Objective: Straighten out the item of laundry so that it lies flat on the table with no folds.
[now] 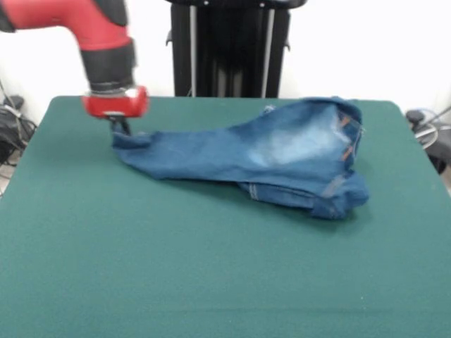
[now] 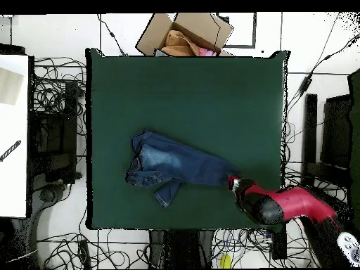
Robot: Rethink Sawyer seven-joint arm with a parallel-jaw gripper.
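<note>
Jeans (image 1: 282, 158) lie crumpled on the table (image 1: 211, 282), one leg end at the claw (image 1: 121, 128), seemingly clamped on it.

a robotics lab set up for testing: a large rectangular table covered in plain dark green cloth (image 2: 190, 91) stands on a white floor strewn with tangled black cables (image 2: 53, 91). a red and black robot arm (image 2: 295, 204) on a black pedestal (image 1: 229, 49) reaches over it, and an open brown cardboard box (image 2: 186, 34) sits just beyond the table's far edge.

White wall behind; cable-strewn floor (image 2: 56, 91) (open cardboard box (image 2: 185, 34) beyond).
</note>
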